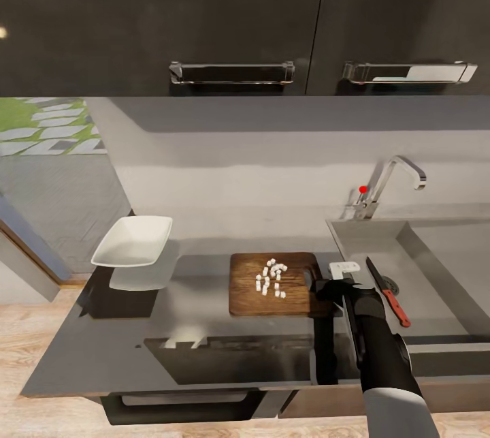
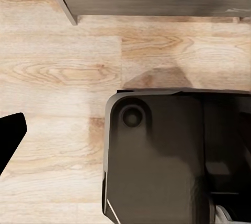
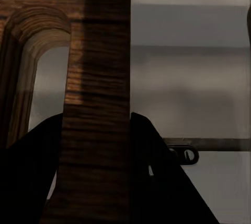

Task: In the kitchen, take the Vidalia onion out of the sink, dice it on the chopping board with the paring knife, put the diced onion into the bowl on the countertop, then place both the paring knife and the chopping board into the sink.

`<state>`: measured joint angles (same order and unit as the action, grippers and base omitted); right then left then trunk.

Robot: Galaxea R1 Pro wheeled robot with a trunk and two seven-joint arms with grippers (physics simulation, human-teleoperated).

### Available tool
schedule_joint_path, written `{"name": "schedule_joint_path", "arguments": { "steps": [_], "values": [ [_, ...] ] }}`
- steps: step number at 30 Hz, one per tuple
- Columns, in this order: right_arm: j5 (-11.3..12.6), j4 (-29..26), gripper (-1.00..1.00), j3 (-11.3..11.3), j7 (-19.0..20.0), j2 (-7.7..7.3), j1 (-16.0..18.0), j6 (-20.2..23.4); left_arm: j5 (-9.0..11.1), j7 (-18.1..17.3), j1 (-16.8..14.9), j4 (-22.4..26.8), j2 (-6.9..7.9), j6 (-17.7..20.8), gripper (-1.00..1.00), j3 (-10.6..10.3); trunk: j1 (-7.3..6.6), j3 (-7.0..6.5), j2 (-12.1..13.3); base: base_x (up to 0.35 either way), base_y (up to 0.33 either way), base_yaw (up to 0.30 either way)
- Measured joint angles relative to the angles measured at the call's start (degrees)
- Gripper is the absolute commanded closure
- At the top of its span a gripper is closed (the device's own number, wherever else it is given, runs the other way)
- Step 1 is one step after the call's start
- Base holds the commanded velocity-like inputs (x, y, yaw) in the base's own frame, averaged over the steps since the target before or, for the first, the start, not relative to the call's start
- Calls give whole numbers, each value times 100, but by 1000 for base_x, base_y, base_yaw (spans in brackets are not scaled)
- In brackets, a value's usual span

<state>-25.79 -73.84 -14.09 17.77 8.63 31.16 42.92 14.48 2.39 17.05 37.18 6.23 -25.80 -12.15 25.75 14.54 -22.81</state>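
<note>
The brown chopping board [image 1: 272, 285] lies on the grey countertop [image 1: 197, 295] just left of the sink [image 1: 435, 254]. Several small white onion dice [image 1: 271, 278] sit on the board's middle. My right gripper [image 1: 325, 288] is at the board's right edge; the right wrist view shows the board's [image 3: 97, 104] handle strip between the two dark fingers [image 3: 31, 177], gripper [image 3: 97, 182] shut on it. The paring knife [image 1: 389, 293], dark blade and red handle, lies in the sink basin near the drain. The white bowl [image 1: 134, 242] stands at the counter's left. One dark left fingertip [image 2: 10, 140] shows over the floor.
The chrome faucet [image 1: 391, 182] with its red-tipped lever stands behind the sink. Dark upper cabinets [image 1: 231, 16] hang above the back wall. The wooden floor [image 2: 63, 67] and my dark base [image 2: 157, 156] lie below the left arm.
</note>
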Motion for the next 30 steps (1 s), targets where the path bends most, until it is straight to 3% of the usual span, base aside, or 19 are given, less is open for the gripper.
{"name": "schedule_joint_path", "arguments": {
  "steps": [30],
  "values": [
    [-2,0,100,0,-13,0,1,-1,0,0,0,-4,0,0,-100,0,0,-212,0,0,0,0]
  ]
}}
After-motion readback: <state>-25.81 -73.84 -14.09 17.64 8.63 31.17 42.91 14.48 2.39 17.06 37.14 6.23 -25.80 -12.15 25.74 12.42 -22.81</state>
